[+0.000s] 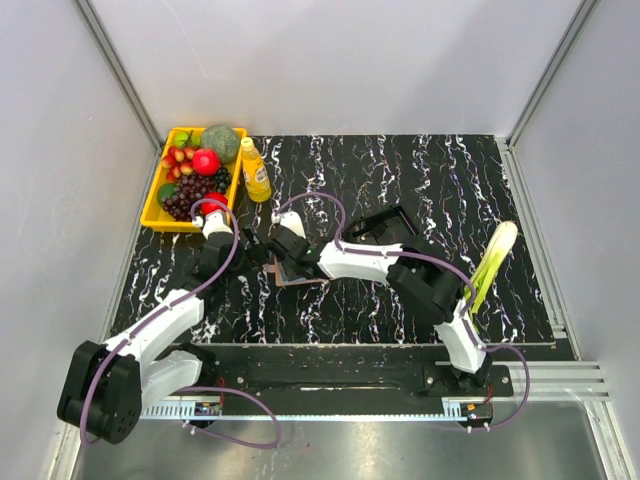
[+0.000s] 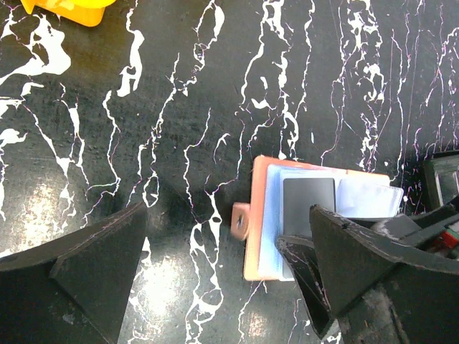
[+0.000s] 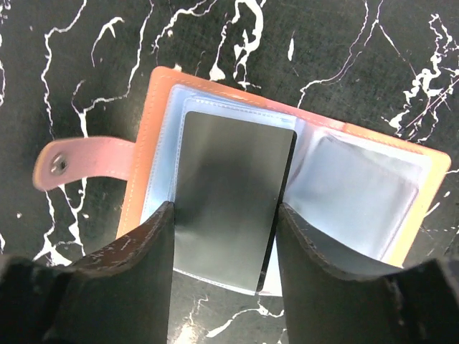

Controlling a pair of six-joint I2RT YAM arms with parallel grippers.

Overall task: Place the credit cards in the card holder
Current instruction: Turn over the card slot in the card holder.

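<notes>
Right hand (image 3: 224, 208) grips a dark card (image 3: 233, 172) between its fingers, over the open holder (image 3: 154, 122) lying directly beneath. Left hand (image 2: 228, 211) gapes wide, holder just past its right finger. Black marbled counter (image 2: 179, 86), grey walls (image 1: 350, 60).

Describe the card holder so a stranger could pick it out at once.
On the black, white-veined marble-look tabletop, look near the middle, beside the black open rectangular box. There lies the small tan-brown leather-look card holder, opened flat. Unlike anything nearby, it shows clear plastic sleeves, a pinkish snap tab and a dark glossy card.
</notes>
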